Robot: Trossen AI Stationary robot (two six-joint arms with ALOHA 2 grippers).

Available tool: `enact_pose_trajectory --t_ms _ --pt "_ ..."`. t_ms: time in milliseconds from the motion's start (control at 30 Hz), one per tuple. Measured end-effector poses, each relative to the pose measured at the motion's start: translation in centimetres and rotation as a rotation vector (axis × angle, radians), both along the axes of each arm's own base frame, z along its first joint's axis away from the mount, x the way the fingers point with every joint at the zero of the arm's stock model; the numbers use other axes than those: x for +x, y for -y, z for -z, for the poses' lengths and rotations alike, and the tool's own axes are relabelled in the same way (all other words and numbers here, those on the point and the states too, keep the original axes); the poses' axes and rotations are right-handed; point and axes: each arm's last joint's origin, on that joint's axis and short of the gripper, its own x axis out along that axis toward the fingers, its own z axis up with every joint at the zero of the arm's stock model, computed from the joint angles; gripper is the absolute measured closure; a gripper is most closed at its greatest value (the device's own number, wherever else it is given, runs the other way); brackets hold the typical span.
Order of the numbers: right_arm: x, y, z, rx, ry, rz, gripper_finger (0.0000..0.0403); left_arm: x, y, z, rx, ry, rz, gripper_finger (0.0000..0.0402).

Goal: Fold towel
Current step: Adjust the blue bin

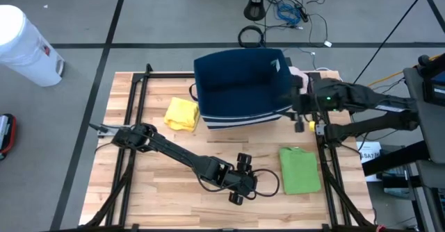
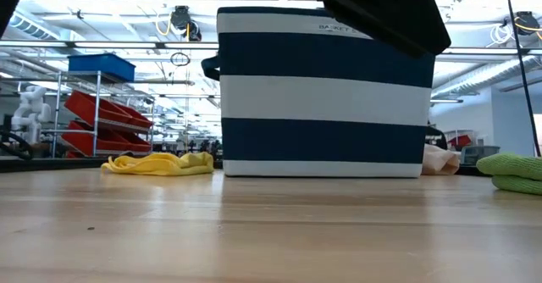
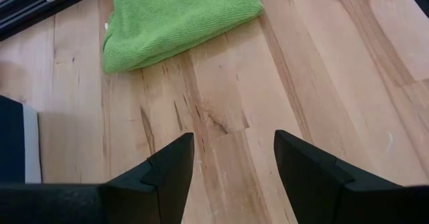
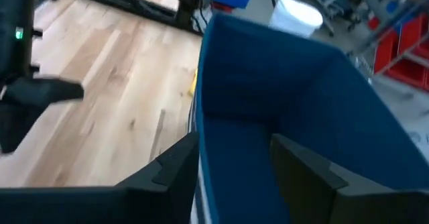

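A green towel [image 1: 300, 169] [image 3: 177, 16] lies folded on the wooden table near its right edge; it also shows ahead of my left fingers. A yellow towel [image 1: 182, 112] lies crumpled to the left of a blue-and-white striped basket [image 1: 236, 86]. My left gripper [image 1: 249, 183] hovers open over bare wood, left of the green towel, with nothing between its fingers [image 3: 234, 163]. My right gripper [image 1: 295, 107] hangs open above the basket's right rim, looking into the basket's blue inside [image 4: 288, 96], and holds nothing.
A pale pink cloth [image 1: 299, 72] lies on the table against the basket's far right corner. Black frame rails [image 1: 132, 114] run along the table's left and right sides. Bare wood lies between the yellow towel and the green towel.
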Motion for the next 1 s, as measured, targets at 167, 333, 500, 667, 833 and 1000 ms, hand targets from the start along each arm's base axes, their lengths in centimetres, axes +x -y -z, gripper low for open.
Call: enact_pose_trajectory --t_ms 167,333,500,667,833,1000 --pt "-3.4 -0.1 0.2 0.054 -0.059 0.066 0.0232 0.0 0.0 0.0 0.003 0.0 0.003 0.0188" --pt "-6.6 -0.1 1.2 0.133 -0.174 0.206 0.0232 0.0 0.0 0.0 0.003 0.0 0.003 0.0188" --pt "-8.3 0.0 2.6 0.219 -0.274 0.376 0.0232 0.2 -0.3 -0.1 0.002 0.013 0.002 0.0188" --pt "-7.6 0.2 5.3 0.236 -0.338 0.455 0.0232 0.6 -0.8 -0.2 -0.004 0.034 -0.01 0.0188" --pt "-6.7 0.6 8.7 0.109 -0.395 0.546 0.0232 0.7 -1.0 -0.3 -0.04 0.029 0.01 0.0188" --pt "-5.8 0.9 10.2 0.014 -0.35 0.614 0.0232 0.6 -0.7 -0.3 -0.046 0.026 0.021 0.0188"
